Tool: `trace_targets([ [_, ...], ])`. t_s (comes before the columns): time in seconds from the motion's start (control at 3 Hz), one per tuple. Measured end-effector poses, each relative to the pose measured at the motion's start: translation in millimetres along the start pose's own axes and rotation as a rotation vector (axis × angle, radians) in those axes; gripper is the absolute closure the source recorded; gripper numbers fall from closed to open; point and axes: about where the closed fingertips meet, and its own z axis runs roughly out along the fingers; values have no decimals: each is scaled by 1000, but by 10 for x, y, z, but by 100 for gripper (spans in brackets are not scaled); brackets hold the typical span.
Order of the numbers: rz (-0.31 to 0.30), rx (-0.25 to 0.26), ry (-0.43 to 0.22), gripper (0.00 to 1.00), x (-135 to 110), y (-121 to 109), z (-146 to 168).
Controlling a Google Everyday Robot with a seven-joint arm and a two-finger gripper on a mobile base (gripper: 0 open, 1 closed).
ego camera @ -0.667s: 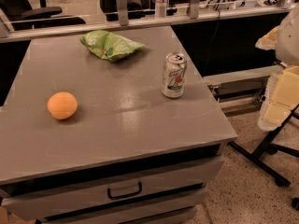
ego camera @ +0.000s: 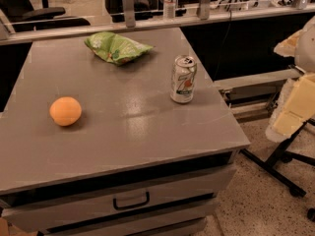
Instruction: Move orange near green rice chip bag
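Note:
The orange (ego camera: 65, 111) sits on the grey table top (ego camera: 128, 127) at the left, about midway back. The green rice chip bag (ego camera: 116, 47) lies crumpled and flat at the far middle of the table, well behind and to the right of the orange. My gripper (ego camera: 294, 113) shows as a cream-coloured shape at the right edge of the view. It is off the table, to the right of the can and far from the orange, and it holds nothing that I can see.
A silver-green soda can (ego camera: 183, 79) stands upright on the right side of the table. A drawer with a handle (ego camera: 131, 201) is below the front edge. A plastic bottle (ego camera: 170, 0) stands on the ledge behind. Black stand legs (ego camera: 275, 163) spread across the floor at the right.

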Motion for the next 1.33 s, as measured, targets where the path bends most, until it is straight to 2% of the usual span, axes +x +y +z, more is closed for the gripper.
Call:
trace_targets([
  [0.33,111,15,-145,0,-44,242,39],
  [0.67,160,42,-293,0,-78,437,206],
  [1.0,107,37,-444,0,-414,589,461],
  [1.33,70,27,-538,0,-693,658,404],
])
